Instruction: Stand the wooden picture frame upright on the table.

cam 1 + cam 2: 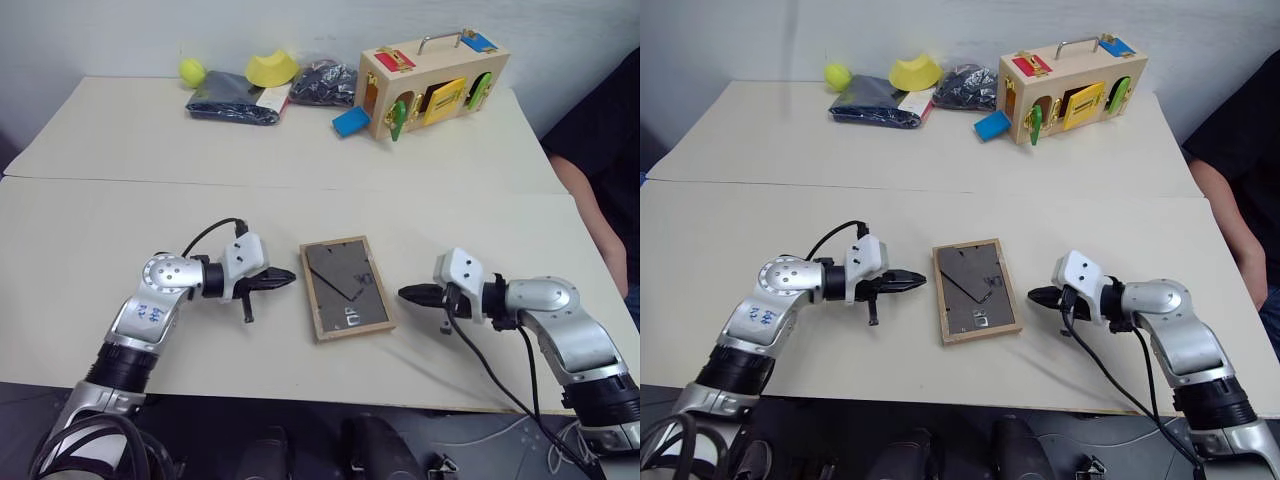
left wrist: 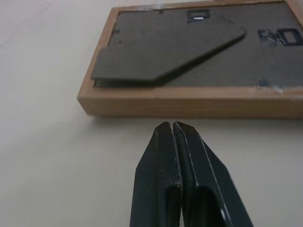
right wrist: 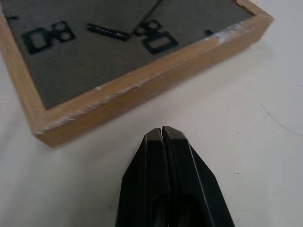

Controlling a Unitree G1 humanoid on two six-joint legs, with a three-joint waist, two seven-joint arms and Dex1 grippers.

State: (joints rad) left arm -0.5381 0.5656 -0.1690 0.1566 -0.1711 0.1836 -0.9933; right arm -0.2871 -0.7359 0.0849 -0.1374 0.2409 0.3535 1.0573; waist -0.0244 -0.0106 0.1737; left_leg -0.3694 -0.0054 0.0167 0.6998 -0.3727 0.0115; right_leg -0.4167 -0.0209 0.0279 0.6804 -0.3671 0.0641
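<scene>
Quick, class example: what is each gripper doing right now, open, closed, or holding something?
Left gripper: closed, holding nothing, just short of the wooden picture frame.
Right gripper: closed, holding nothing, just short of the frame's other side.

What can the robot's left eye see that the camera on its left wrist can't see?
The left eye view takes in the far end of the table: a wooden box, a yellow ball, and the right gripper, shut beside the wooden picture frame.
The left wrist view gives a close look at the frame's wooden edge and its prop stand lying flat.
Both show the frame lying back side up and the shut left gripper just short of it.
</scene>
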